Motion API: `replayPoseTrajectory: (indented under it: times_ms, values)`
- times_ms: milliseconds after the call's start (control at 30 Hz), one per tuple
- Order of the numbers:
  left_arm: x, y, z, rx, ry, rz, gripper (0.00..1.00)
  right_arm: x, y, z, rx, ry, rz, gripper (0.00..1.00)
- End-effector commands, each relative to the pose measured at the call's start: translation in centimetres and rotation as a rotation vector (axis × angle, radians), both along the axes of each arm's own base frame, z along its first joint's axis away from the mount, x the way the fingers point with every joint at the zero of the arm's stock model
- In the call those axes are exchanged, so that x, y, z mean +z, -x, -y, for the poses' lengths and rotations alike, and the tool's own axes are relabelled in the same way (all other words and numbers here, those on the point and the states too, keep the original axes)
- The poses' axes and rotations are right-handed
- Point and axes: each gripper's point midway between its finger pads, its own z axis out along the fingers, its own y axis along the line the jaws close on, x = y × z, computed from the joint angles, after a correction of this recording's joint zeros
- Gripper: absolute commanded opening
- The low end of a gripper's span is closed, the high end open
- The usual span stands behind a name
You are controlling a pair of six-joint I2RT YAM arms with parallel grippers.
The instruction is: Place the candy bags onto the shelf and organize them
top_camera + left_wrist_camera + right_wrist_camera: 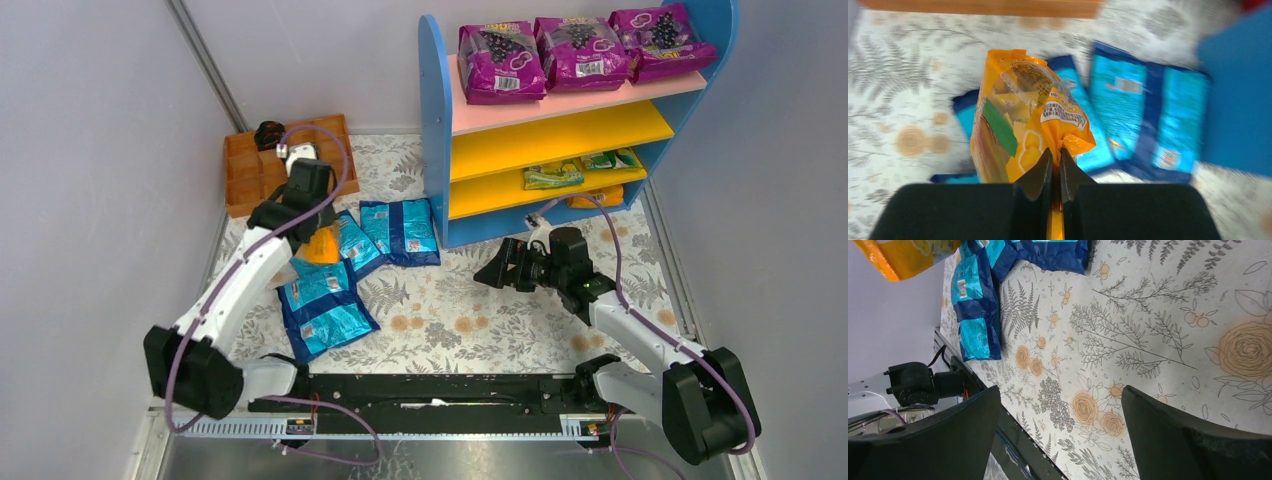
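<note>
Floral cloth (470, 320) bears blue candy bags (325, 310); grey walls (90, 150) enclose it.

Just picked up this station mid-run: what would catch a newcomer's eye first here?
The left jaws are shut on a glossy orange fruit-print plastic bag, above shiny blue plastic bags on the floral cloth at left. Three purple grape-print bags line the pink top board of the blue-sided shelf at upper right.

We see two arms, the left arm (235, 285) and the right arm (640, 345), each with white links and bulky black joints. A purple cable (345, 150) loops along each. The left hand (1055, 152) and right hand (1060, 390) are matte black, their fingers tapering to wedges.
</note>
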Motion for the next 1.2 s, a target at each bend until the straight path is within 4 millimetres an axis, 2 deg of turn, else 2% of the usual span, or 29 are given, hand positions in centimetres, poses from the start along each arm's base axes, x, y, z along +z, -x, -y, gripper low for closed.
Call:
replayPoseTrajectory:
  times_ms: [0, 200, 333, 400, 533, 700, 967, 1167]
  values:
    - [4.3, 2.6, 8.1, -0.113, 0.186, 0.124, 0.0, 1.7, 0.2, -1.5, 0.052, -0.049, 0.046, 0.99]
    - [1.9, 6.5, 15.4, -0.15, 0.302, 0.109, 0.0, 3.2, 2.2, -4.8, 0.151, -0.114, 0.063, 1.0]
    - [0.3, 7.8, 19.3, -0.188, 0.379, 0.087, 0.0, 5.0, 3.9, -7.0, 0.181, -0.201, 0.1, 1.0]
    - [-0.1, 8.4, 21.5, -0.238, 0.424, 0.082, 0.0, 5.7, 4.5, -7.6, 0.179, -0.232, 0.12, 1.0]
    - [-0.8, 9.0, 24.7, -0.3, 0.457, 0.072, 0.0, 6.4, 5.1, -8.1, 0.155, -0.258, 0.139, 1.0]
    - [-1.2, 9.2, 28.1, -0.355, 0.469, 0.066, 0.0, 4.6, 4.8, -7.5, 0.077, -0.12, 0.147, 1.0]
    - [-1.0, 9.4, 31.7, -0.411, 0.51, 0.066, 0.0, 1.1, 3.1, -4.9, -0.148, 0.203, 0.156, 1.0]
    - [-1.0, 9.5, 32.5, -0.423, 0.528, 0.066, 0.0, 0.6, 1.7, -5.4, -0.255, 0.117, 0.149, 0.99]
